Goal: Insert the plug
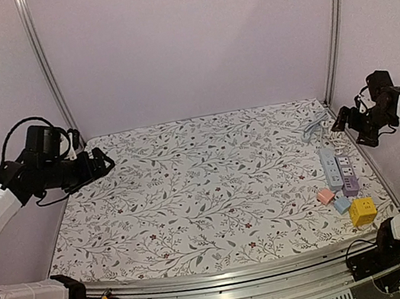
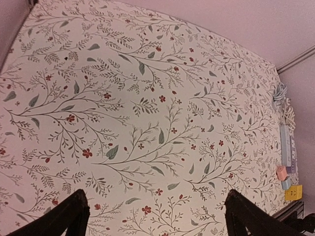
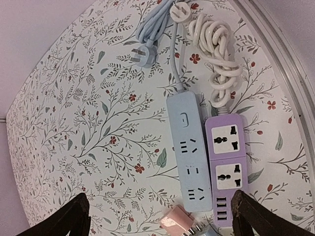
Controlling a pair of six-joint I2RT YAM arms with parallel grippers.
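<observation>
Left gripper point(image 1: 104, 163) and right gripper point(image 1: 340, 120) both gape wide, empty. The purple power strip point(image 3: 227, 169) lies against the blue power strip point(image 3: 187, 152), whose plug point(image 3: 146, 55) lies loose beyond it.

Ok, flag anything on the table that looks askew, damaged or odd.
Nothing stands out. The blue power strip and purple power strip lie flat, side by side, by the right edge; their cords are loosely bunched beyond them, plugs lying free. No damage shows.

pale lilac walls point(image 1: 188, 35), floral tablecloth point(image 1: 192, 190), alu corner posts point(image 1: 43, 61)
</observation>
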